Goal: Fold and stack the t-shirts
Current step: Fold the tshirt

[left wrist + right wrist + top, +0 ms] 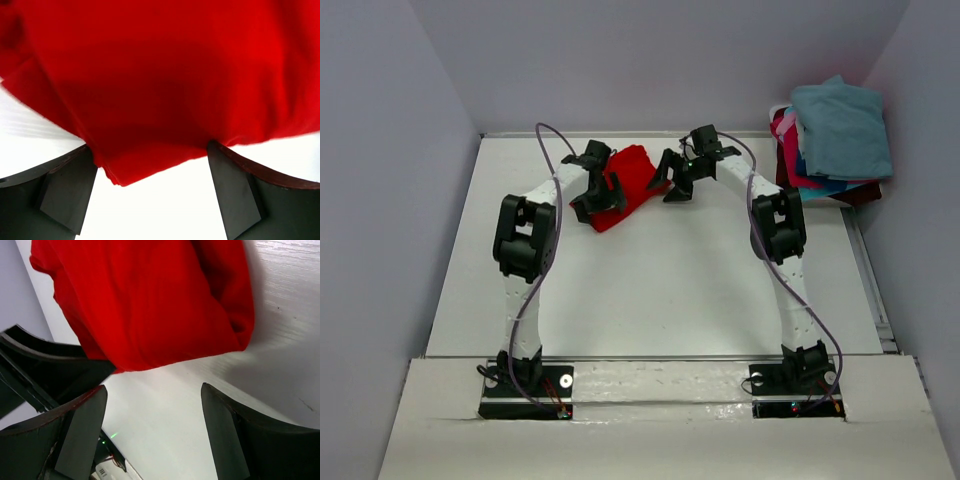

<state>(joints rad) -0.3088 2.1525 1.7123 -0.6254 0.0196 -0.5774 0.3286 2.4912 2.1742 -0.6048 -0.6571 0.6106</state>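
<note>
Left and right jaws stand apart, empty, flanking the red shirt (pixel 625 185), folded on the table (pixel 650 290); the stack (pixel 840 130) sits well to its right. Soft, light and floppy, it is likely best pinched through its layered edges.

Red t-shirt (pixel 632 178) partly hidden behind left claw (pixel 598 205), stacked t-shirts (pixel 817 186) mostly covered by teal one (pixel 840 125)

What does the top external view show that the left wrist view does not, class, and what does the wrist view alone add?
Only the top external view shows both arms, the right gripper beside the red t-shirt, and the pile of other t-shirts at the far right. Only the left wrist view shows that shirt's layered folded corner reaching between the fingers. Both show the red t-shirt, the white table and the open left gripper.
</note>
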